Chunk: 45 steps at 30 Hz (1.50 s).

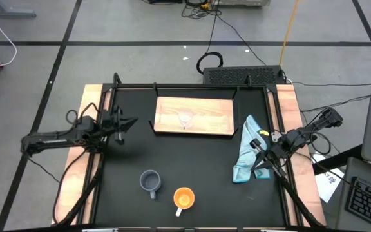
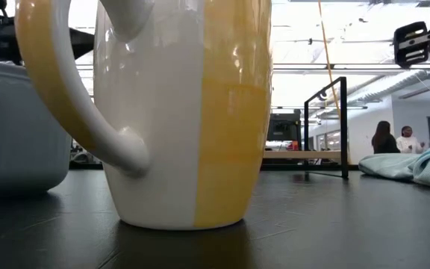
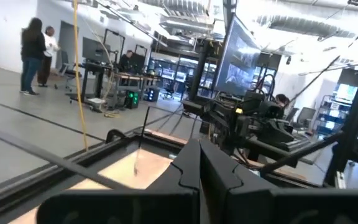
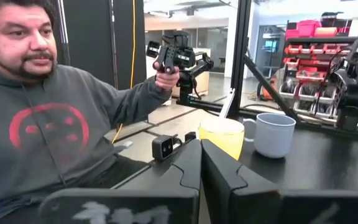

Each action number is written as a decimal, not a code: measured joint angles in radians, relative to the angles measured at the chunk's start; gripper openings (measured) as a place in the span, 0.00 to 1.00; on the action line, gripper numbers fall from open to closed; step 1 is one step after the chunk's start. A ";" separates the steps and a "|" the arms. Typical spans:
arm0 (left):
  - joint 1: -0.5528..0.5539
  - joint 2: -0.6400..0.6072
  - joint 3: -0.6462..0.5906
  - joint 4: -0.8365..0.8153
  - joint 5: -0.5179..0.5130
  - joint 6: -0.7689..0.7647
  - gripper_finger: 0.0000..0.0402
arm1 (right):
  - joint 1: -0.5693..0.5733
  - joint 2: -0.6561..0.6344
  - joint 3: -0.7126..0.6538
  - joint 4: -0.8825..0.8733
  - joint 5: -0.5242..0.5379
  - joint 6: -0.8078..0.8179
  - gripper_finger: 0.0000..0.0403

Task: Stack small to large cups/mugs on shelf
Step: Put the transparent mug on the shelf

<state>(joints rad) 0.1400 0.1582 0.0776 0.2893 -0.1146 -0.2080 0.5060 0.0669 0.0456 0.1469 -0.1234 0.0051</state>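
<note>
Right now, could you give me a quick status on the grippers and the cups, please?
Left gripper and right gripper shut, empty. Glass cup on shelf; blue-grey mug and orange mug on table. Cloth beside right gripper.

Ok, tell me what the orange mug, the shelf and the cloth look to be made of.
Orange mug: likely glazed ceramic; its orange and white surface is glossy, with sharp reflections of the room lights.
Shelf: wood or a wood-look board, pale with visible grain lines and a matte finish.
Cloth: soft woven fabric, light blue, lying crumpled in loose folds; the exact fibre cannot be told.
</note>
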 joint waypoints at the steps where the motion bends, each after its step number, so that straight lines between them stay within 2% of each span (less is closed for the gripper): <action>1: 0.000 0.029 0.000 0.037 -0.004 0.011 0.01 | 0.000 0.000 0.000 -0.001 0.000 -0.003 0.00; 5: 0.000 0.167 0.044 0.114 -0.038 0.059 0.01 | 0.000 0.000 -0.001 -0.001 0.000 -0.014 0.00; 9: 0.025 0.322 0.156 0.125 -0.100 0.068 0.01 | 0.000 0.000 -0.002 -0.001 0.000 -0.018 0.00; 13: 0.080 0.461 0.293 0.112 -0.102 0.069 0.05 | 0.000 0.000 -0.002 -0.001 0.000 -0.021 0.00; 16: 0.123 0.556 0.402 0.058 -0.042 0.094 0.09 | 0.000 0.000 -0.003 -0.001 0.000 -0.019 0.00; 20: 0.167 0.678 0.512 0.013 0.101 0.169 0.11 | 0.000 0.000 -0.003 -0.001 0.000 -0.018 0.00; 22: 0.187 0.736 0.563 -0.003 0.154 0.173 0.10 | 0.000 0.000 -0.003 -0.001 0.000 -0.018 0.00; 26: 0.229 0.842 0.663 -0.058 0.176 0.164 0.05 | 0.000 0.000 -0.003 -0.002 0.000 -0.017 0.00; 29: 0.274 0.910 0.731 -0.126 0.257 0.173 0.01 | 0.000 0.000 -0.003 -0.002 0.000 -0.017 0.00; 34: 0.334 1.016 0.855 -0.262 0.372 0.154 0.02 | 0.000 0.000 -0.003 -0.030 0.000 -0.012 0.00; 45: 0.359 1.262 1.160 -0.601 0.386 0.300 0.01 | 0.000 0.001 -0.004 -0.065 0.000 -0.014 0.00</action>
<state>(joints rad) 0.4989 1.4204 1.2373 -0.3117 0.2719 0.0922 0.5056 0.0677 0.0418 0.0821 -0.1234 -0.0090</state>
